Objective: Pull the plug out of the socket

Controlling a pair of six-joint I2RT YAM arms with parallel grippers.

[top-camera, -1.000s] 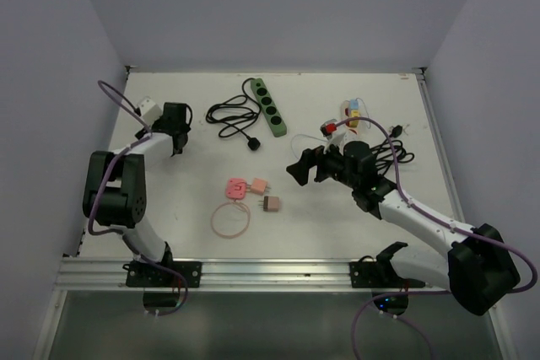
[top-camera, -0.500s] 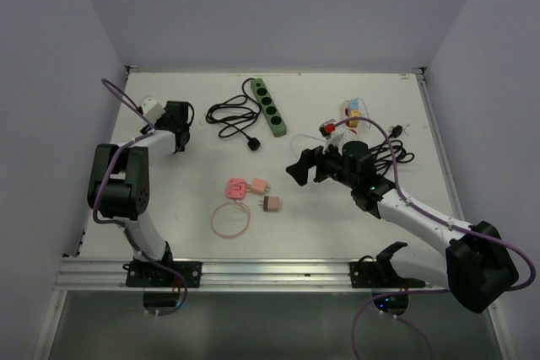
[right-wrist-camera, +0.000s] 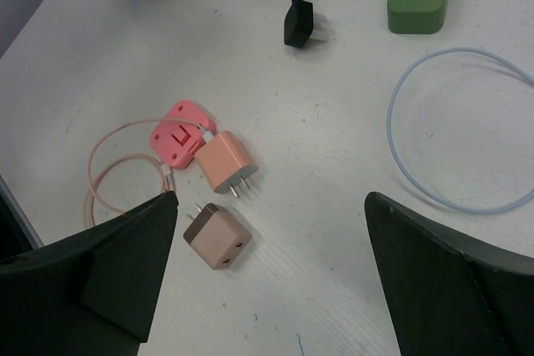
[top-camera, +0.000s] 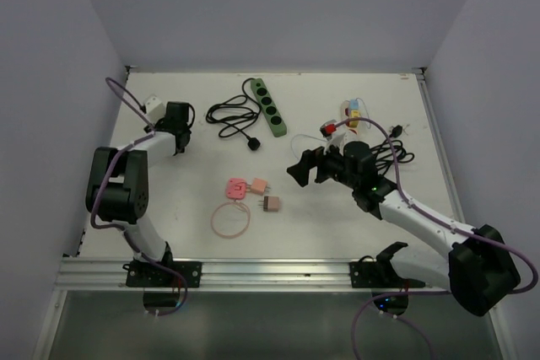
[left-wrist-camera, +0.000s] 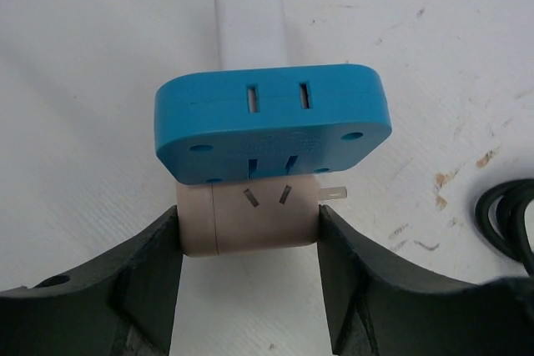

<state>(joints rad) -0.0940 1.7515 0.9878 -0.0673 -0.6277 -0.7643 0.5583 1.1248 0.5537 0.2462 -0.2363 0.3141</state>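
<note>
In the left wrist view a beige plug (left-wrist-camera: pixel 250 221) sits in a blue socket adapter (left-wrist-camera: pixel 271 127), with one metal prong showing at its right. A white block (left-wrist-camera: pixel 249 27) lies behind the adapter. My left gripper (left-wrist-camera: pixel 250 224) is shut on the beige plug, one finger pressed on each side. In the top view this gripper (top-camera: pixel 166 114) is at the far left of the table. My right gripper (top-camera: pixel 305 168) hovers open and empty over the table's middle, and it also shows in the right wrist view (right-wrist-camera: pixel 271 206).
A pink adapter (right-wrist-camera: pixel 177 137) with a looped pink cable, an orange charger (right-wrist-camera: pixel 224 162) and a brown charger (right-wrist-camera: pixel 217 235) lie to the left of my right gripper. A green power strip (top-camera: pixel 267 105) and black cord with plug (top-camera: pixel 253 144) lie at the back. Tangled cables (top-camera: pixel 359 120) lie at the right.
My left gripper has shifted slightly to the right. The right arm has hardly moved.
</note>
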